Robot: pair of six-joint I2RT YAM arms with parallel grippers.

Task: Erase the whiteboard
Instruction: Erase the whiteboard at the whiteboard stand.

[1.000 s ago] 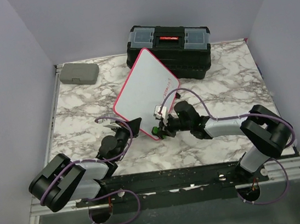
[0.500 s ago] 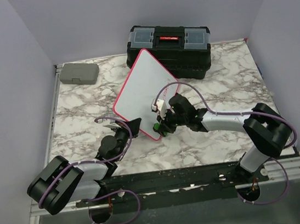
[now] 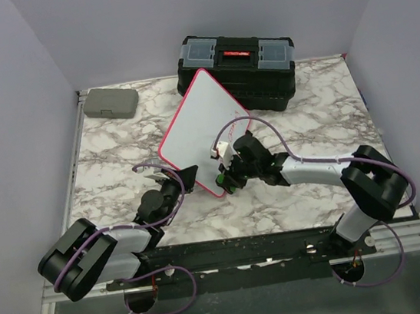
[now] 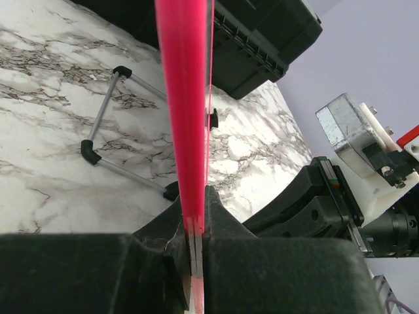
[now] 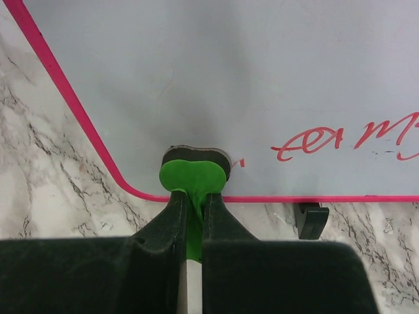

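- Top external: right gripper [image 3: 223, 177] has hardly moved along whiteboard [image 3: 202, 123], propped mid-table just near of toolbox [image 3: 235, 68].
- Green eraser [image 5: 192, 178] clamped in it, on near corner; red writing [image 5: 314, 139] remains to the right.
- Left gripper [image 4: 195, 210] pinches board edge.

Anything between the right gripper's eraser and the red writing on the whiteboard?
Nothing visible. The right gripper holds the green eraser against the whiteboard near a corner; only bare white surface lies between it and the red writing. The left gripper clamps the frame edge, off that path.
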